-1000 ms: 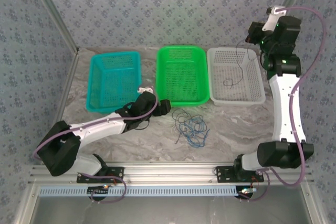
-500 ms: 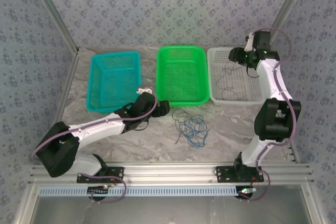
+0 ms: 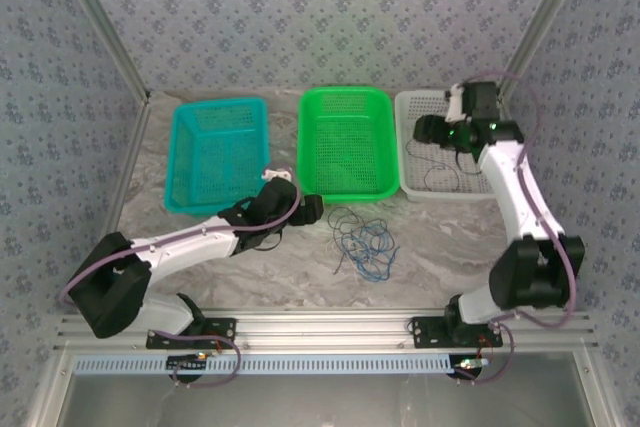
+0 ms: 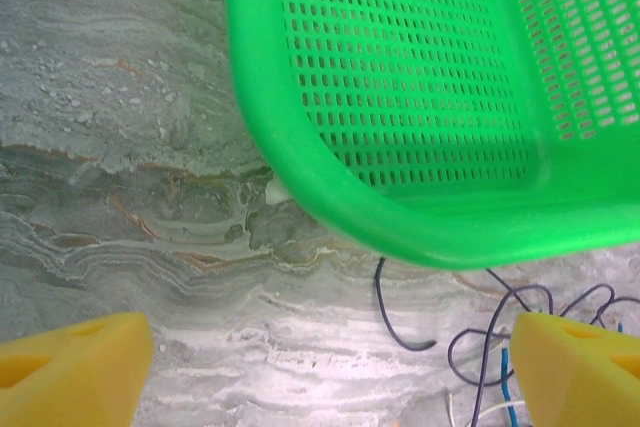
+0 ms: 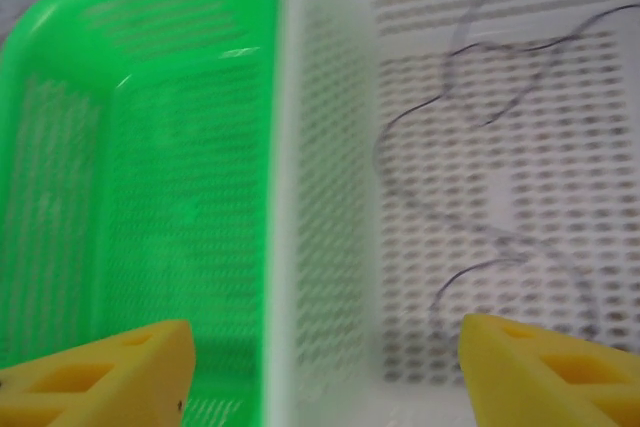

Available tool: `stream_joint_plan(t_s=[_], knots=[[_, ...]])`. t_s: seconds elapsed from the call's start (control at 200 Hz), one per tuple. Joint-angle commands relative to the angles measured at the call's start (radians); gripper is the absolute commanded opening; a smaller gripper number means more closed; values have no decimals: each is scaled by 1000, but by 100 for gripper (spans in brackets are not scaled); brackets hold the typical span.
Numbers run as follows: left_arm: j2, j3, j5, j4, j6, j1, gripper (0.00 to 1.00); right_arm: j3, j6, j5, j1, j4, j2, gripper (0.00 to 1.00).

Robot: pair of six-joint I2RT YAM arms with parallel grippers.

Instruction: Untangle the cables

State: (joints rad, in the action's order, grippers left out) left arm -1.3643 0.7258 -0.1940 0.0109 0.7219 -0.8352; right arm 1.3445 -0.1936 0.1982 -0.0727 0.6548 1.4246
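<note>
Your right arm has swung down and to the left since a second ago. The right gripper now hangs over the white basket, close to its left wall. Its fingers stand wide apart with nothing between them. One dark cable lies loose on the floor of that basket.

The rest of the cables sit in a small tangle on the desk, just in front of the green basket. The left gripper waits beside the tangle, also wide and holding nothing.

I think this step is letting go and coming back for the next strand. Lift the right gripper straight up first, so a finger does not catch the dark cable and drag it out. Then go for one strand only. Pick a free end, not the middle of the bunch. Pull it slowly, and let the left gripper hold the others down if they start to follow.

The dark cable in the basket does not point one way. It wiggles, and its long line runs from the far side of the basket toward the near side. The tangle is a round mess with no clear long side. In the left wrist view, one dark end curls out toward the green basket.
</note>
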Motion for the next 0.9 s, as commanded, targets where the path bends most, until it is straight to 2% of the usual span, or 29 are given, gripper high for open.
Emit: stream_joint_plan(t_s=[0.0,0.1,0.21,0.33,0.485,0.57,0.894], knots=[[44,-13,27,0,-44,-12,92,-177,27,22,-123,-31,-139,71],[62,-30,52,21,-72,-19,91,-363,-3,79,-217,-130,-261,66],[53,-43,106,56,-108,-35,89,-526,-97,51,-287,-221,-367,57],[11,-34,175,73,-133,-66,84,-679,-191,-2,-368,-350,-431,57],[-72,18,180,13,-126,-122,79,-748,-266,-97,-462,-420,-412,58],[-113,20,185,53,-101,-132,78,-776,-297,-126,-491,-465,-407,59],[-257,94,198,133,-104,-131,72,-860,-369,-186,-512,-493,-480,61]])
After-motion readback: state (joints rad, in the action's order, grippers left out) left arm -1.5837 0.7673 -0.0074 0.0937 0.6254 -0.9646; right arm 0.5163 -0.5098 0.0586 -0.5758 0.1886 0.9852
